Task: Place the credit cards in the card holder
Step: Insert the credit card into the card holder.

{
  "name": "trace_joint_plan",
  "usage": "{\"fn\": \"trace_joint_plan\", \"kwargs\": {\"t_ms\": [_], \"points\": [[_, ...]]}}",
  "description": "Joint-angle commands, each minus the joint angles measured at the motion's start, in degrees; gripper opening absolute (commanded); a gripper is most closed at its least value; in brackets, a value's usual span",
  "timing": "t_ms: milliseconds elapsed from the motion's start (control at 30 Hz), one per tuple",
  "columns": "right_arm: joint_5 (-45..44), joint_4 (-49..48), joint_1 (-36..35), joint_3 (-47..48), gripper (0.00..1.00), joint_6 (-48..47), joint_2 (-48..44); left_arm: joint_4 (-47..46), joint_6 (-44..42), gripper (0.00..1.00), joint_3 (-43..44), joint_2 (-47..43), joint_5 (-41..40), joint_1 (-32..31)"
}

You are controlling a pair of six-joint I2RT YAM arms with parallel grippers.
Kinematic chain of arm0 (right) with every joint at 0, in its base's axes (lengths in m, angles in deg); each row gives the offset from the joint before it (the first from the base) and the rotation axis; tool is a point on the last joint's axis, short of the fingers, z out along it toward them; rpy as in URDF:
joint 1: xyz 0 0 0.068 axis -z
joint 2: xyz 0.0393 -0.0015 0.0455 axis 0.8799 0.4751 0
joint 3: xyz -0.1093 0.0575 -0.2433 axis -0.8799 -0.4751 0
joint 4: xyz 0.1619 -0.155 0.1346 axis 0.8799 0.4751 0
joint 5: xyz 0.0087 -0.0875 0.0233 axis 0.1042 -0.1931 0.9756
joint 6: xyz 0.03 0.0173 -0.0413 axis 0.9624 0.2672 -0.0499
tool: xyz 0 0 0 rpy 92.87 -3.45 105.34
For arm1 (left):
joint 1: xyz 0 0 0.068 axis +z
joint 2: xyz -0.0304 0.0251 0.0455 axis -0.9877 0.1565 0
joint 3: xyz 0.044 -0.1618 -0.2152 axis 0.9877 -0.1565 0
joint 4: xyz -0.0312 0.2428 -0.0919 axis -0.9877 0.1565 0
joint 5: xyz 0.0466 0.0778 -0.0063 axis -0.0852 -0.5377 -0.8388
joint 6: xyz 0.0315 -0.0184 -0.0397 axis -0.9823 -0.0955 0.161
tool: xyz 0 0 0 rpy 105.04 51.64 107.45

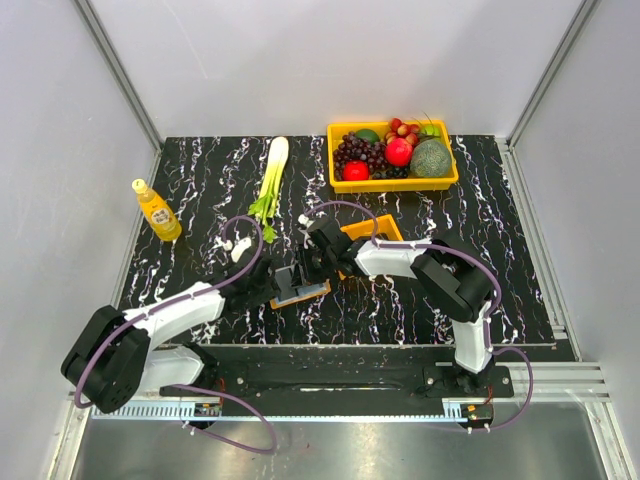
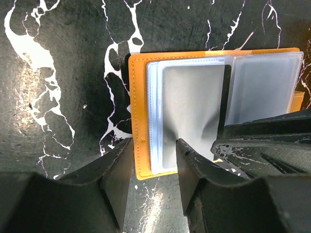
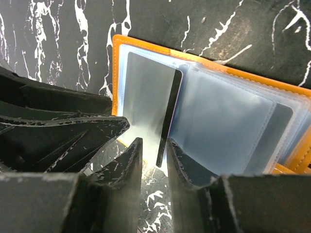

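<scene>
The card holder (image 1: 305, 292) is laid open on the table (image 1: 200, 180), between the two arms. A grey card (image 2: 192, 111) is seen lying on its clear sleeves. The left jaws are held apart over the holder's edge. The right jaws are likewise parted, with the card's dark-striped corner in their gap, unclamped.

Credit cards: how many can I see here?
1: a silvery credit card with a dark stripe lies on the open orange card holder. More may be tucked inside its cloudy plastic sleeves, out of sight.
</scene>
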Motion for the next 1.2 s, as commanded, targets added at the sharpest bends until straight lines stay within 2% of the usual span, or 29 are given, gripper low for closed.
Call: {"fn": "trace_joint_plan", "kwargs": {"t_ms": [0,233,633,800,900,967,1167], "points": [[4.7,-3.5,-0.6,1.8,0.32,0.0,0.4,-2.3,0.2,0.45,-0.9,0.0,2.5,0.2],[-1.5,-0.3,-0.6,1.2,0.32,-0.1,-1.5,-1.4,0.3,0.44,-1.1,-1.1,1.8,0.3],[-14.2,8.0,2.2,-0.3,0.4,-3.8,-13.8,4.8,0.7,0.46,-0.6,-4.5,-1.8,0.8],[-11.4,10.9,3.4,-1.4,0.38,-4.1,-13.2,4.9,0.2,0.48,-0.4,-5.6,-1.5,0.8],[-5.6,10.1,3.3,-1.4,0.31,-4.3,-11.5,4.8,0.1,0.48,-0.4,-4.6,-1.4,0.8],[-4.7,8.6,2.1,-1.1,0.26,-4.1,-10.4,5.0,0.4,0.48,-0.1,-3.4,-1.5,0.8],[-3.3,6.3,0.5,1.7,0.26,-2.9,-7.0,5.4,0.9,0.47,0.1,-1.5,-1.5,0.8]]}}
